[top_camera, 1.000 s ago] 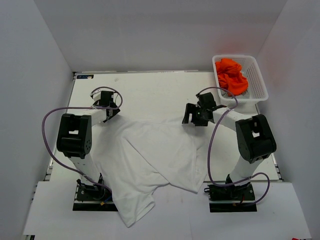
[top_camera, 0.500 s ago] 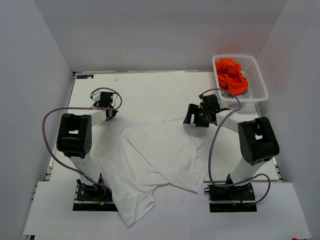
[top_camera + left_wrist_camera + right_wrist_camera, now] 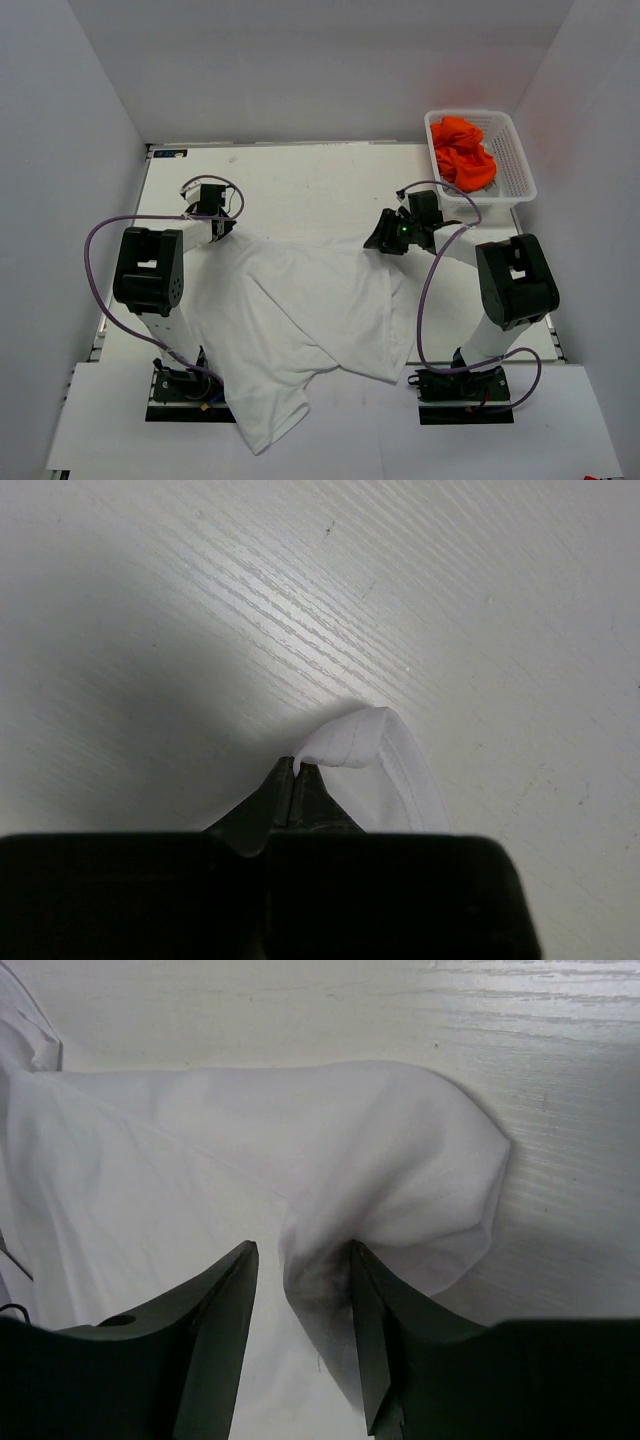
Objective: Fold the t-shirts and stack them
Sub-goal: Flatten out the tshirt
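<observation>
Sprawling over the near half of the table (image 3: 300, 185), the white t-shirt (image 3: 300, 315) lies rumpled between the two arms. Several folds run slantwise across it. Its far edge stretches from one set of fingers to the other, and one end trails past the near edge of the table beside the base of the left arm (image 3: 150, 270).

At the shirt's far left corner the left fingers (image 3: 296, 788) are clenched tight on the cloth. The wrist view shows a small loop of white hem curling out from their tips, just above the bare wood-grain surface.

At the far right corner the right fingers (image 3: 384, 238) stand partly apart, lowered onto a bunched-up bit of the shirt. Seen from the wrist, a raised ridge of cloth sits between them, touching the right-hand finger. A strip of flat cloth shows between the ridge and the left-hand finger, so they are not pinching the cloth. The rounded edge of the shirt ends just beyond them, with bare table past it.

The orange t-shirts (image 3: 462, 155) are heaped in a crumpled pile inside a white plastic basket (image 3: 512, 150) at the far right corner of the table, well apart from the white one and just beyond the right arm (image 3: 512, 280). Purple cables loop along both arms, and plain white walls close in the table on three sides.
</observation>
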You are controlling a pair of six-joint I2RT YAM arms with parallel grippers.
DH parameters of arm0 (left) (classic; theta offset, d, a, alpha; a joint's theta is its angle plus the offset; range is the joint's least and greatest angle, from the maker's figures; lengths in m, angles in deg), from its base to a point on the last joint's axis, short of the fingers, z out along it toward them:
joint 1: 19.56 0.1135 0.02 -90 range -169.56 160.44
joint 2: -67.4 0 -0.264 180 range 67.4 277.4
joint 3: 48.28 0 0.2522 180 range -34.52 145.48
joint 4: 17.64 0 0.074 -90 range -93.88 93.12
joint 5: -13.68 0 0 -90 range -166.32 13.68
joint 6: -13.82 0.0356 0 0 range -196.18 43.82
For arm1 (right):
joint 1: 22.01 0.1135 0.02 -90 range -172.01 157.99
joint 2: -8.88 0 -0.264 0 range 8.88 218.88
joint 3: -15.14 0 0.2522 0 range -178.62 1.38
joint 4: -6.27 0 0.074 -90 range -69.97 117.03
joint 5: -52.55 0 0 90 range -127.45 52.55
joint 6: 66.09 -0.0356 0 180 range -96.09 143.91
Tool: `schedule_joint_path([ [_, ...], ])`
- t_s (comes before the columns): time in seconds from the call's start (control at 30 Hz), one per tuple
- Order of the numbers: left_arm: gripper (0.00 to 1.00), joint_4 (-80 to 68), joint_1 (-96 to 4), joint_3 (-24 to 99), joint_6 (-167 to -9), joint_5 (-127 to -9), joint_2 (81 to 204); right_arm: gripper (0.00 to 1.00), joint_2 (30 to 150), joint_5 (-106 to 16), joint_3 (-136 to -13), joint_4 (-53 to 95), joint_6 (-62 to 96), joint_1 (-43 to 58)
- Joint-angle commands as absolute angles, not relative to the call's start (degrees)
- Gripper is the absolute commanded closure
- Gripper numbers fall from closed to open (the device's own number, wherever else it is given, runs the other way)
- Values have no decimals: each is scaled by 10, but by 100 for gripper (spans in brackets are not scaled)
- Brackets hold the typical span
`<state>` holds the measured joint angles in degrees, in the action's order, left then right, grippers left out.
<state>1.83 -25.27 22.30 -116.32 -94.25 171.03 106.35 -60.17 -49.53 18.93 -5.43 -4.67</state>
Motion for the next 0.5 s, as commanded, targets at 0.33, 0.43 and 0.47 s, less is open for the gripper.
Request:
schedule_joint_path([
  [0.33, 100, 29, -251, 211, -1165, -947, 1688, 51, 996, -583, -495, 240, -61, -66],
  [0.43, 100, 34, -251, 211, -1165, -947, 1688, 48, 987, -614, -494, 239, -55, -69],
  [0.47, 100, 34, -251, 211, -1165, -947, 1688, 48, 989, -622, -492, 238, -54, -71],
])
